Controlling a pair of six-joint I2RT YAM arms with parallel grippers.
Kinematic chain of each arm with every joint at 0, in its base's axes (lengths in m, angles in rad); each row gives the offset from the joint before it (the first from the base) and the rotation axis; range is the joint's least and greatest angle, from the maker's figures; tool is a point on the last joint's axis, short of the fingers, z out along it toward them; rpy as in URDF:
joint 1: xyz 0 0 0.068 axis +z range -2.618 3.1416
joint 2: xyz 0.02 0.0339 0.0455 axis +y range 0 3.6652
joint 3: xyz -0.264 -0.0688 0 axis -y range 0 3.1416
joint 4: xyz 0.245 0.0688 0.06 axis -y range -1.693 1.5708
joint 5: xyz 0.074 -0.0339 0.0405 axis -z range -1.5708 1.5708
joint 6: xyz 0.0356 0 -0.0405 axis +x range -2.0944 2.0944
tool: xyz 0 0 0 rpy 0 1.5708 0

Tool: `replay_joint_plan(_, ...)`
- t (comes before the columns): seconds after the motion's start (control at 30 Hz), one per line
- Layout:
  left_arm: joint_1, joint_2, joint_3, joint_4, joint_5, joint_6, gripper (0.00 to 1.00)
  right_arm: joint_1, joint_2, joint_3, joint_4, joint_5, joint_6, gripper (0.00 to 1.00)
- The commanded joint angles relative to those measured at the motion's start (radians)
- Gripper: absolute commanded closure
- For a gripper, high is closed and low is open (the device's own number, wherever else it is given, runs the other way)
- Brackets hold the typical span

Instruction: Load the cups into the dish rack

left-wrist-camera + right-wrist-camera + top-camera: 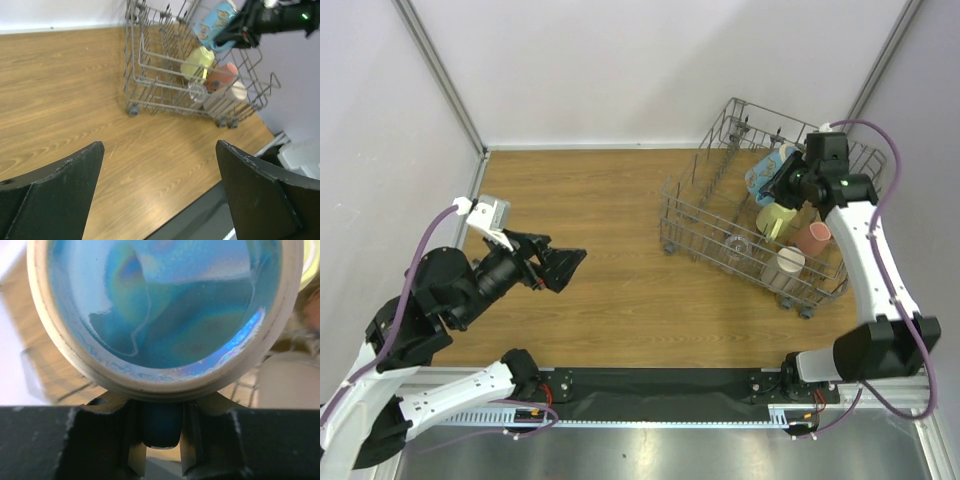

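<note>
Lab: white wall panels [640, 70], aluminium framing [440, 75]

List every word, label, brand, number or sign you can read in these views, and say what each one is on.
Readable text: none in any of the three views.
blue tumbler: a printed picture pattern on its side; any lettering in it is too blurred to read.
dish rack: bare grey wire, no label or tag visible.
</note>
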Motion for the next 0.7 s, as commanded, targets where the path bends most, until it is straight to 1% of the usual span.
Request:
replay_joint_plan(0.0, 0.007, 0.011, 0.051, -0.113, 0.042, 0.042, 0.0, 0.015, 0.032, 0.082, 0.169, 0.097, -0.101, 1.0)
replay_joint_plan(0.13, 0.007, 0.007, 0.039, -0.137, 0.019, 0.1, 0.0, 0.03, 0.148, 0.141, 0.165, 0.176, -0.15, 1.0)
replay_joint_plan(0.27, 0.007, 0.023, 0.045, -0.115, 0.025, 0.143, 0.0, 0.07, 0.207, 0.174, 0.191, 0.226, -0.202, 1.0)
replay_joint_plan(0.43, 0.007, 0.053, 0.036, -0.115, 0.022, 0.166, 0.0, 0.096, 0.254, 0.194, 0.175, 0.255, -0.223, 1.0)
replay_joint_plan(0.67, 0.007, 0.076, 0.061, -0.129, 0.014, 0.163, 0.0, 0.122, 0.277, 0.154, 0.214, 0.286, -0.253, 1.0)
